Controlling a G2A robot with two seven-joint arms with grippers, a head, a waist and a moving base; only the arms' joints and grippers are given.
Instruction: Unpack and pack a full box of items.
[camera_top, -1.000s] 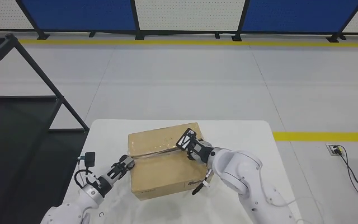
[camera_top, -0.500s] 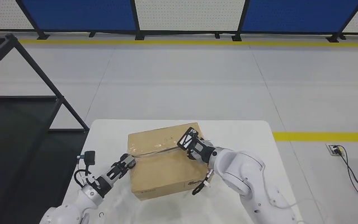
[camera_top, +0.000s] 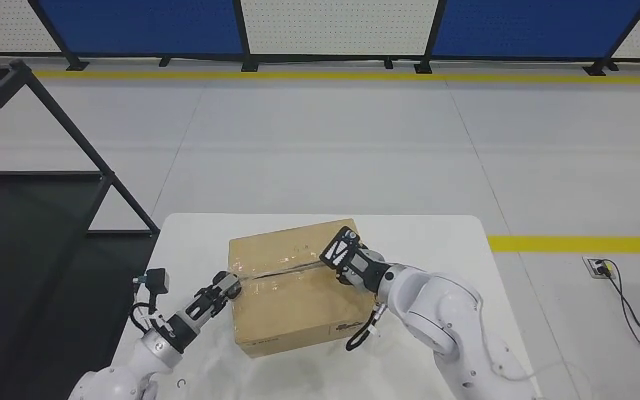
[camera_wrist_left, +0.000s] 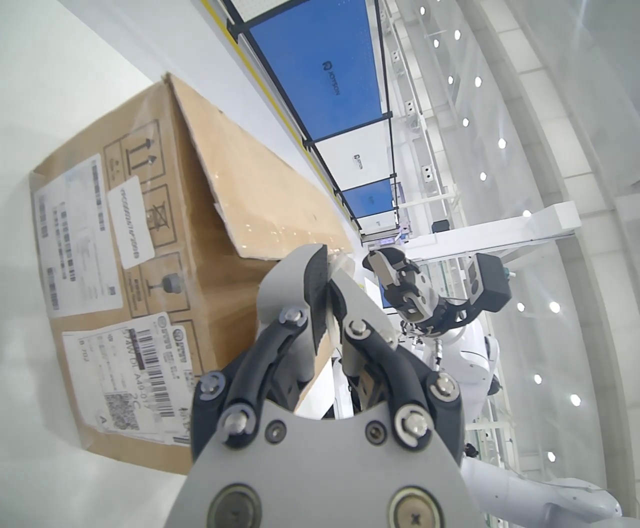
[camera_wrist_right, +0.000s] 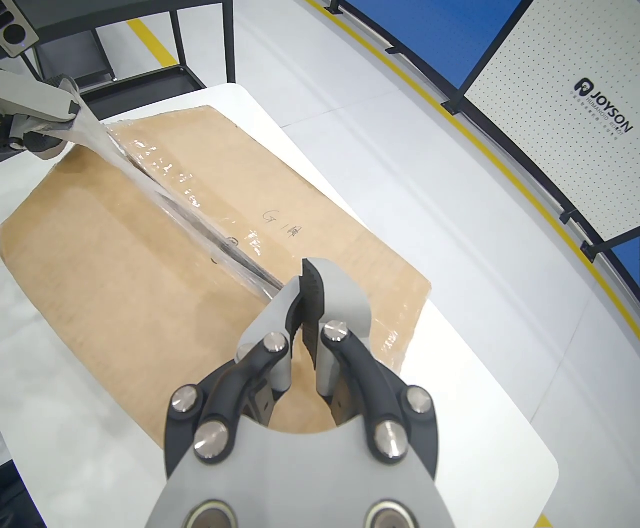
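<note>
The left gripper (camera_wrist_left: 327, 280), closed on the lifted end of a clear tape (camera_wrist_right: 125, 165) strip, holds it taut above the sealed cardboard box (camera_top: 285, 300) on the white table (camera_top: 440, 240). The right gripper (camera_wrist_right: 310, 290), fingers together, sits on the lid at the strip's far end. Pulling low along the seam should spare the cardboard. A black metal frame stands beyond the table's left edge.

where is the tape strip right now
In the right wrist view, the tape stretches along the top seam of the box, pinched at its left end by the left hand and ending at the right hand.
</note>
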